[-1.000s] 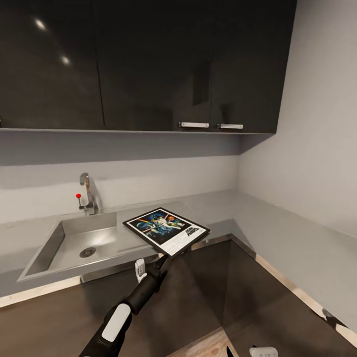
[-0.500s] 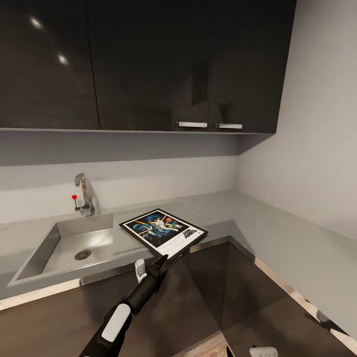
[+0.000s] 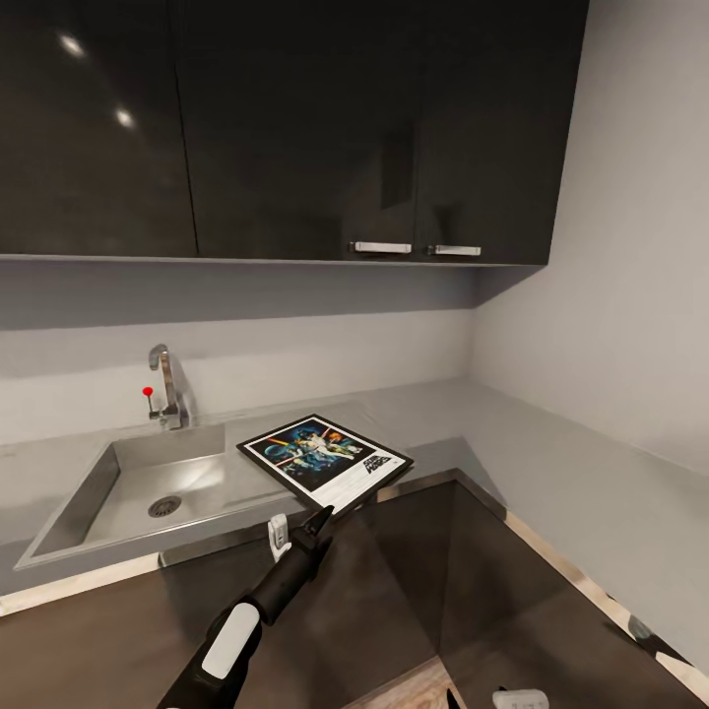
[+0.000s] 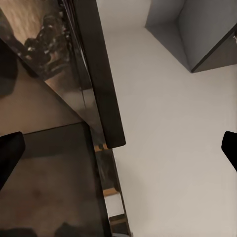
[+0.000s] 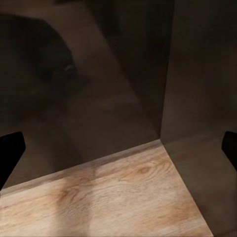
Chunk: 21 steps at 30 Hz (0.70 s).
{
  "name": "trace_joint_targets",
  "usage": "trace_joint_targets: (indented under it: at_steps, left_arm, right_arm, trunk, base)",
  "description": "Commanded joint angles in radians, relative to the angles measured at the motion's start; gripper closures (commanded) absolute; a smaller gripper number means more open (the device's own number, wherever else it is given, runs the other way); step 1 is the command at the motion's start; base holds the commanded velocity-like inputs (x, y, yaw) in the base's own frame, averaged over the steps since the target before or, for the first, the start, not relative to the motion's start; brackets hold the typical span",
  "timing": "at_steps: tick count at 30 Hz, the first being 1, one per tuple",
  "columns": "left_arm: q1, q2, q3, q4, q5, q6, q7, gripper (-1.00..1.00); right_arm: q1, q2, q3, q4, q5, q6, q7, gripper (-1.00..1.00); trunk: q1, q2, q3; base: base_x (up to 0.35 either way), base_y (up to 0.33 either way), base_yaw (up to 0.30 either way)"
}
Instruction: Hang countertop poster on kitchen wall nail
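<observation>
One poster (image 3: 325, 461) lies diagonally on countertop (image 3: 551, 463); left end effector (image 3: 300, 532) spread apart.

The left arm (image 3: 246, 615) stretches forward and upward, its gripper (image 3: 300, 530) raised with both fingers spread wide apart. The right gripper (image 3: 512, 699) sits low at the frame's bottom edge, jaws open.

poster (image 3: 324, 460): black frame, white border, dark blue multicoloured artwork | kitchen countertop (image 3: 551, 463): pale grey | sink (image 3: 138, 487): steel grey | tap lever (image 3: 148, 392): red | upper cabinets (image 3: 295, 128): glossy black | floor (image 5: 103, 202): light wood grain
</observation>
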Motion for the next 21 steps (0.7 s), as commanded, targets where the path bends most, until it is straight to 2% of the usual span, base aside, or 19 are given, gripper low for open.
trace_joint_targets:
  at_steps: [1,6,15,21]
  left_arm:
    - [-0.001,-0.001,0.004,0.0,0.005,0.009,-0.002,-1.0]
    - [-0.001,-0.001,0.004,0.0,0.005,0.009,-0.002,-1.0]
    - [-0.001,-0.001,0.005,0.0,0.005,0.009,-0.002,-1.0]
    - [-0.001,-0.001,0.005,0.0,0.005,0.009,-0.001,-1.0]
  right_arm:
    - [-0.001,0.0,0.001,0.001,-0.007,-0.003,0.005,-1.0]
    - [-0.001,0.0,0.001,0.001,-0.007,-0.003,0.006,-1.0]
    - [-0.001,0.0,0.001,0.001,-0.007,-0.002,0.006,-1.0]
    - [-0.001,0.0,0.001,0.001,-0.007,-0.002,0.006,-1.0]
  trunk:
    - [0.0,-0.001,-0.001]
    - [0.0,-0.001,-0.001]
    - [0.0,-0.001,0.0]
    - [0.0,-0.001,-0.001]
  base:
    - [0.0,0.0,0.0]
    - [0.0,0.0,-0.011]
    - [0.0,0.0,-0.177]
    - [0.0,0.0,-0.041]
